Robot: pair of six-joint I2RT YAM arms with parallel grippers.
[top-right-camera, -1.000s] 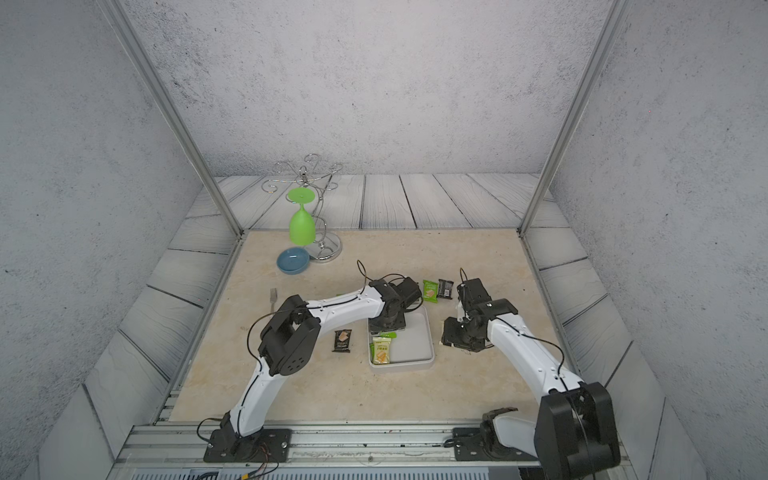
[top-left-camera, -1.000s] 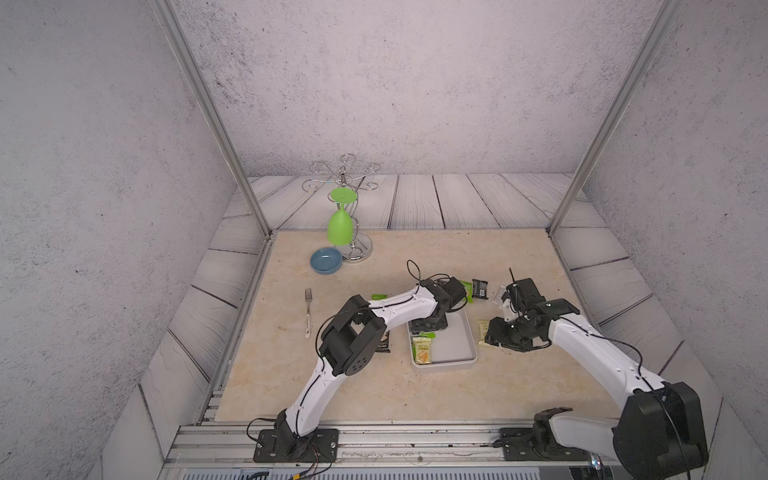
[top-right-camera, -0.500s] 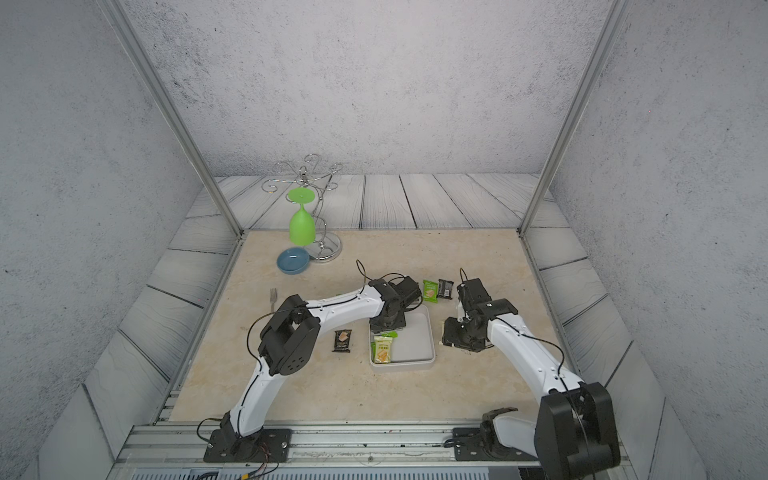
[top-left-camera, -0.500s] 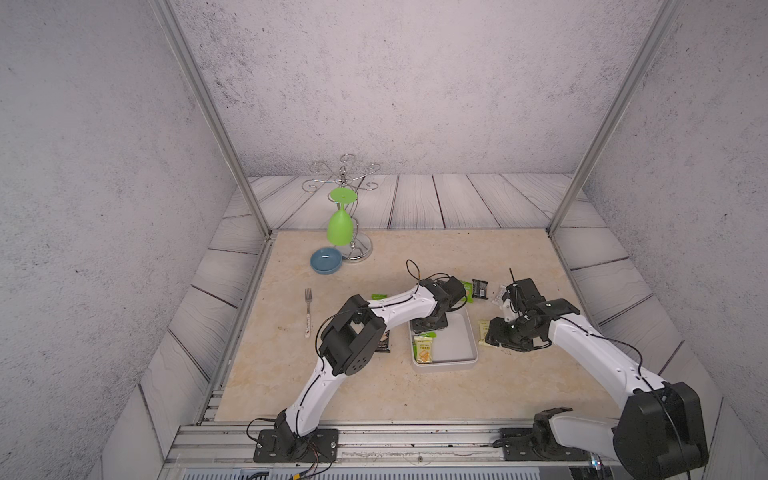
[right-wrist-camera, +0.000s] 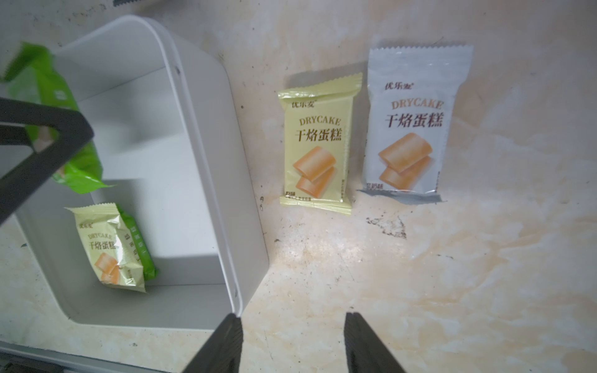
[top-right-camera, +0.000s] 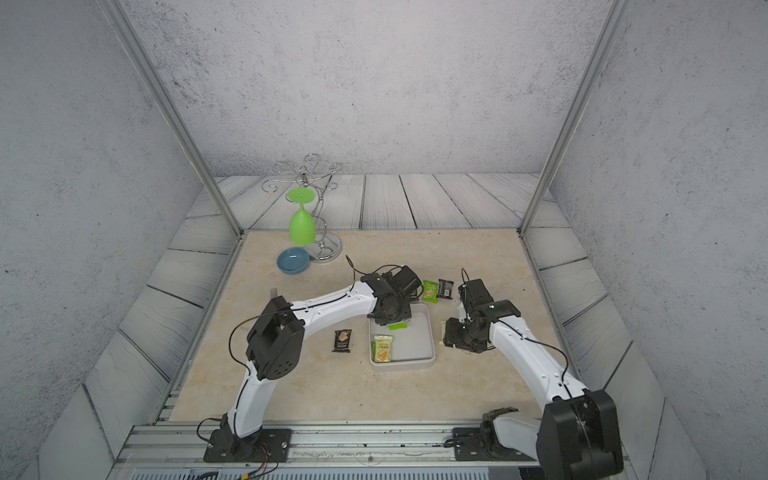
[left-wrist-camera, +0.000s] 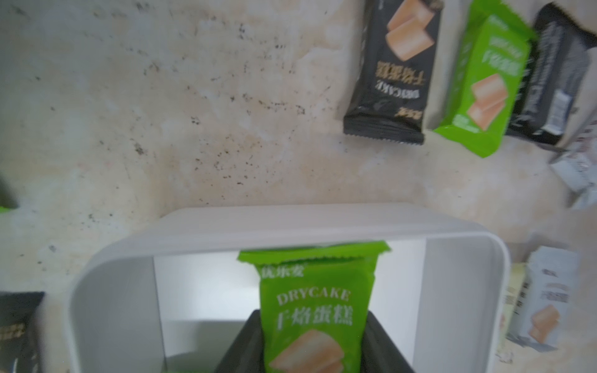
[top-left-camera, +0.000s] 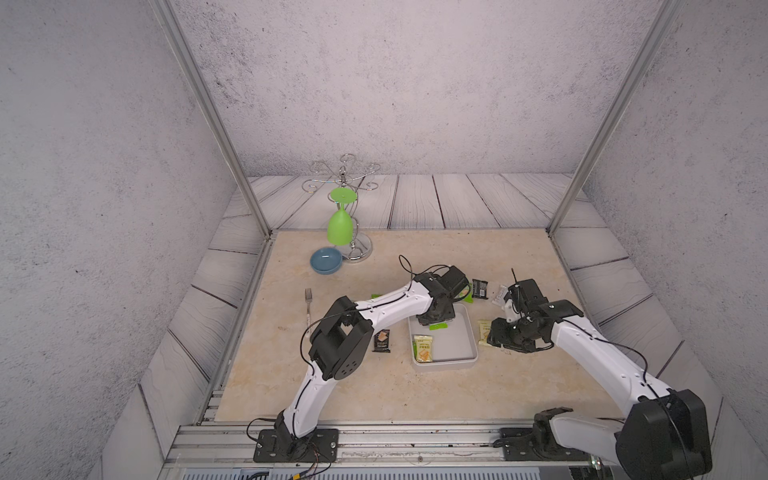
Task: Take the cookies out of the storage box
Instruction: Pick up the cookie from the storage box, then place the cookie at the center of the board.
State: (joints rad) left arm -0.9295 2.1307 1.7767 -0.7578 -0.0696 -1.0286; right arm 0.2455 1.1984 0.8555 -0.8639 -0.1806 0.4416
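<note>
Beige marbled surface (top-left-camera: 498,249) carries the white storage box (top-left-camera: 444,365). Left hand (left-wrist-camera: 313,315) pinches a green cookie packet (left-wrist-camera: 316,284) at the box's 11 o'clock corner, its fingers (left-wrist-camera: 235,352) mostly cut off by the frame edge. At 7 o'clock a yellow packet (right-wrist-camera: 106,248) hides most of a second green packet (right-wrist-camera: 139,245). Right hand (right-wrist-camera: 291,319), spread and empty, hovers at the box's 3 o'clock.

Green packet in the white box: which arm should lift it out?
Left. Its jaws grip the green packet in the storage box; the right arm holds its jaws open over the table outside.
</note>
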